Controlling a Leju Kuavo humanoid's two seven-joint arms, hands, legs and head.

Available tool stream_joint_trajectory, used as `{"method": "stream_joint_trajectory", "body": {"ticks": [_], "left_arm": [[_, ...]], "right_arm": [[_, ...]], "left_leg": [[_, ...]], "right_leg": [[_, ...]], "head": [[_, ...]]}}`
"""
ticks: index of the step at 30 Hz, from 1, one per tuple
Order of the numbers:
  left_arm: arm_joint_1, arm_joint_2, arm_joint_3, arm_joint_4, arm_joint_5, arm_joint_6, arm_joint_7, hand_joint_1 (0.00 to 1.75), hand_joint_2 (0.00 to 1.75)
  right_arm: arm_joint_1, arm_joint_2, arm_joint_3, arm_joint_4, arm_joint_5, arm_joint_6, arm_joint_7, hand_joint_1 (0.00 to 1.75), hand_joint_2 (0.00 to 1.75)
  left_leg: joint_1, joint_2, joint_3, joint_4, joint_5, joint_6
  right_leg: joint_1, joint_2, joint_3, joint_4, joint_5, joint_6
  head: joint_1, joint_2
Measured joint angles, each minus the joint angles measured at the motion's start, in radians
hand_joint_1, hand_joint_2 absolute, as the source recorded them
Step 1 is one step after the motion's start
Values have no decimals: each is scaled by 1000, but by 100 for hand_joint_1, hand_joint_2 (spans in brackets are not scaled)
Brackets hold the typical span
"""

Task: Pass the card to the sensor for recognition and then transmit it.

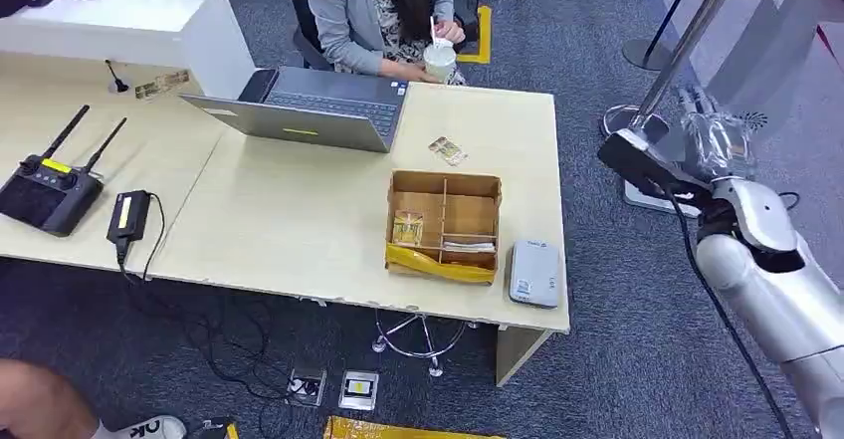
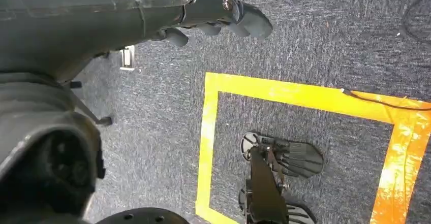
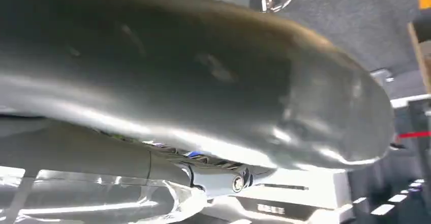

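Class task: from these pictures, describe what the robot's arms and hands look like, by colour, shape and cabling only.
The right arm is rounded glossy silver, with a black cable along it and a black block above the wrist. The right hand looks wrapped in clear plastic. The left hand has dark grey, rounded fingers.

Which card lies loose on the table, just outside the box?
The card beside the laptop lies bare on the table, just beyond the box. Other cards sit in the box's compartments: a stack and a flat pile.

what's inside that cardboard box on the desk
The divided cardboard box holds a yellowish card packet in one compartment and pale cards in another. The front wall hides its near floor.
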Motion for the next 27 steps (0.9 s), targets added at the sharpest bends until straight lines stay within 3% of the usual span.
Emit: {"method": "stream_joint_trajectory", "body": {"ticks": [11,17,18,27], "left_arm": [[-8,-8,0,0,-19,-1,11,0,0],[-8,-9,0,0,-25,-3,14,0,0],[-8,-9,0,0,-26,-4,16,0,0],[-9,-10,0,0,-31,-7,22,0,0]], "right_arm": [[-38,62,75,-2,37,-14,56,0,0],[-38,85,105,12,-57,-36,72,0,0],[-38,88,109,16,-76,-35,74,0,175],[-47,97,143,35,-99,-16,90,0,175]], "left_leg": [[0,0,0,0,0,0],[0,0,0,0,0,0],[0,0,0,0,0,0],[0,0,-1,0,0,0]], "right_leg": [[0,0,-1,0,0,0],[0,0,-1,0,0,0],[0,0,-1,0,0,0],[0,0,-1,0,0,0]], "head": [[0,0],[0,0],[0,0],[0,0]]}}
